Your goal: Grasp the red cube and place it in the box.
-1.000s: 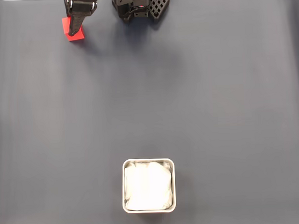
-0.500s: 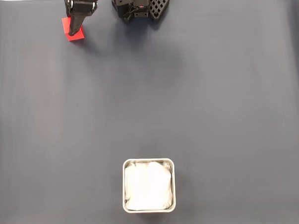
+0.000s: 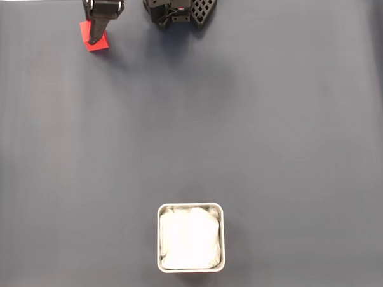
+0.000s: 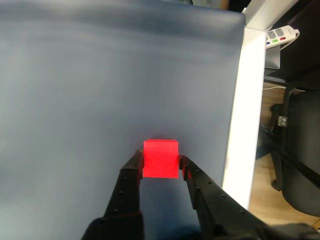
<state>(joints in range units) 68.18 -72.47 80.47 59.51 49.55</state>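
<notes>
While the black two-finger hand (image 4: 161, 161) has barely shifted, its fingers now press both sides of the small matte red cube (image 4: 160, 158) — gripped, unlifted; the grey metal box (image 3: 192, 268) sits well apart.

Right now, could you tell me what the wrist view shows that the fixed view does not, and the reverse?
The wrist view alone shows the two gripper fingers touching opposite sides of the red cube, plus the mat's white edge, a power strip and a chair. The fixed view alone shows the box, far from the cube, and the arm's base. Both share the cube and the dark mat.
</notes>
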